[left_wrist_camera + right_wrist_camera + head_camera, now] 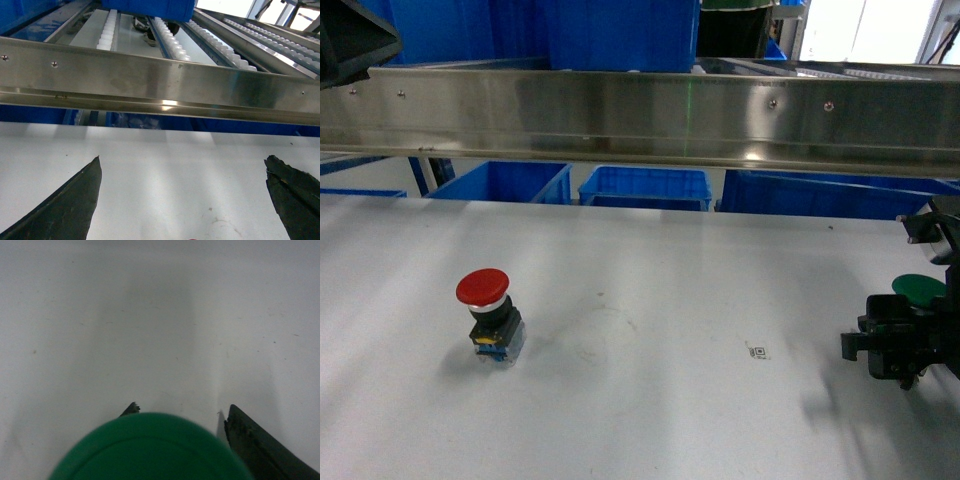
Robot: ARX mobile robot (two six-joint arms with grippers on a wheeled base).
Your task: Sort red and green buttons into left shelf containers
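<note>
The red button [484, 289] stands upright on the white table [650, 400] at the left; only a red sliver of it [192, 239] shows at the bottom edge of the left wrist view. My left gripper [183, 159] hangs open above the table, facing the steel rail, with nothing between its fingers. At the right edge, the green button [920, 288] has its cap above my right gripper [880, 345]. In the right wrist view the green cap [150, 450] fills the gap between the two fingertips [240, 430], and the gripper [181, 410] looks shut on the button's body.
A steel rail [640, 115] crosses the scene at the table's far edge. Blue bins [505, 183] [645, 187] [820, 195] stand below it and another blue bin [620, 35] above it on the roller shelf [170, 42]. A small printed marker [757, 351] lies on the table.
</note>
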